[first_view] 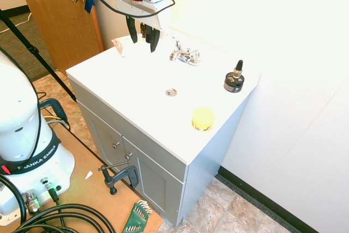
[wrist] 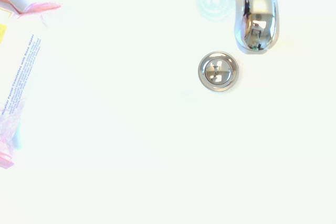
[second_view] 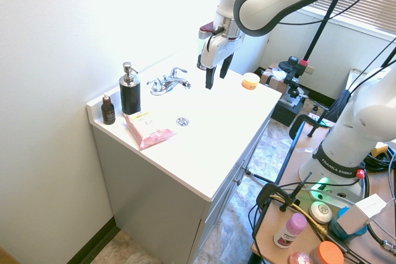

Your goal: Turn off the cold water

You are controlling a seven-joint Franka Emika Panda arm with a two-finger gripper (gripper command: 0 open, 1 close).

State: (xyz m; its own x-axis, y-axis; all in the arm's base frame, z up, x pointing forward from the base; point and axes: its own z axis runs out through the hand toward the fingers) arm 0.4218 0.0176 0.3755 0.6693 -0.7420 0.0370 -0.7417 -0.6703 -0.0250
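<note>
Behind the round metal drain (second_view: 182, 122), the chrome two-handled faucet (second_view: 167, 83) stands on the white bench (second_view: 204, 146); black fingers (second_view: 210, 78) hang above bench level, spread apart, empty, not touching the faucet. To one side of the faucet, black cylindrical soap dispenser (second_view: 130, 94) and pink-and-white wipes packet (second_view: 148, 130); opposite side, small yellow-orange jar (second_view: 250, 81).

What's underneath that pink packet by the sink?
The pink packet lies on the white countertop, which shows around its edges. Whatever might be directly beneath it is covered, so I can't tell whether anything is there.
</note>
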